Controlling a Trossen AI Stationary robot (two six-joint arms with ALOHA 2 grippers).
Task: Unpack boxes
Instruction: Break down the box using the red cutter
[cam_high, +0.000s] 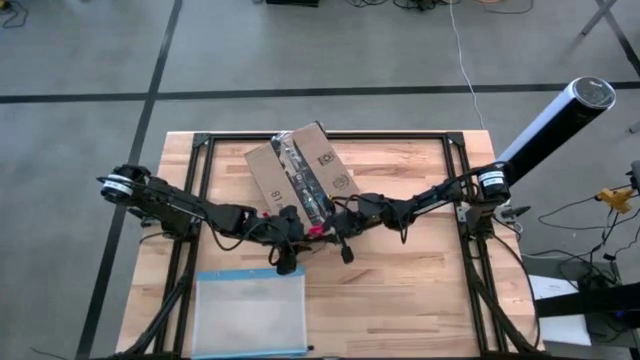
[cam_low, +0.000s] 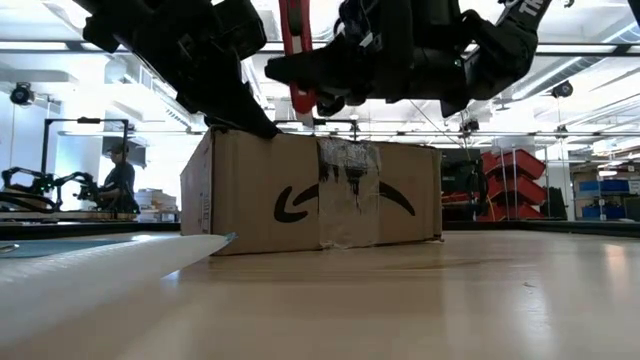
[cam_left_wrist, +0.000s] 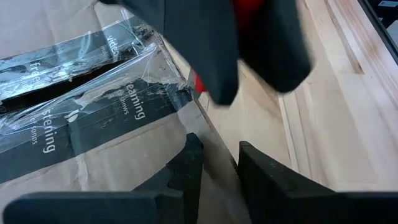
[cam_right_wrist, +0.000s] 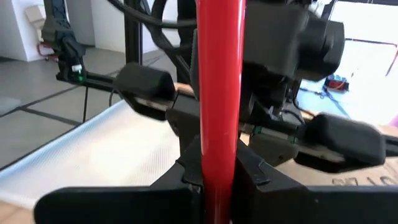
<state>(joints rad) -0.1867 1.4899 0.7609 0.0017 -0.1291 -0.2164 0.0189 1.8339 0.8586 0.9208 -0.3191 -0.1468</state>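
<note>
Left gripper (cam_high: 283, 222) at the box's near edge, fingers slightly parted, grasping nothing | box (cam_high: 300, 170) taped, mid-table toward the far side | right gripper (cam_high: 330, 226) clenched on red tool (cam_high: 316, 230) | risk: blade skids off shiny tape; unbraced box slides

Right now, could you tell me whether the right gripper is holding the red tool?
Yes, the right gripper is shut on the red tool, which runs up between its dark fingers.
</note>
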